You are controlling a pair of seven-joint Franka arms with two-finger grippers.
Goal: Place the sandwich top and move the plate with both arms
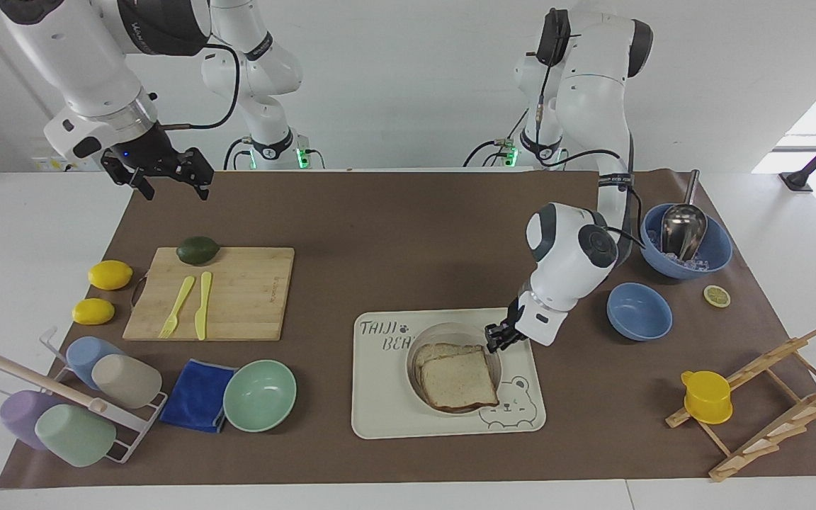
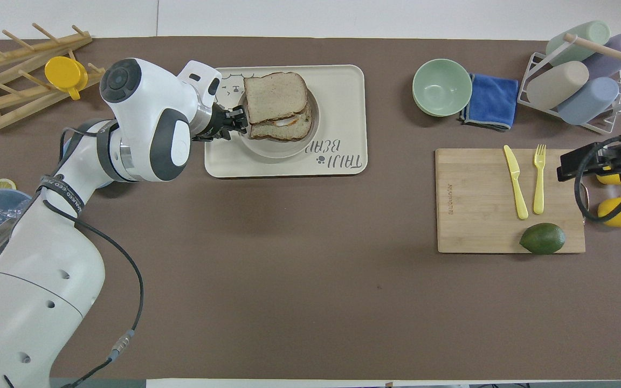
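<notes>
- Overhead view is showing us egg under the sandwich top [image 2: 275,97]; the facing view is hiding it.
- We are seeing the left gripper [image 1: 494,340] at the plate [image 1: 422,336] rim; we cannot tell its opening.
- We are seeing the right gripper [image 1: 167,180] waiting, fingers spread, holding nothing.

A light brown, speckled sandwich top [image 1: 458,378] with a darker crust sits on a cream-white plate [image 1: 418,354], on a cream tray [image 1: 387,404] printed with a dark bear drawing and lettering. A brown mat [image 1: 394,234] covers the white table [image 1: 32,234]. Two yellow lemons [image 1: 110,275] lie beside a pale wooden board [image 1: 245,294] carrying a dark green avocado and yellow-green cutlery [image 1: 192,304].
</notes>
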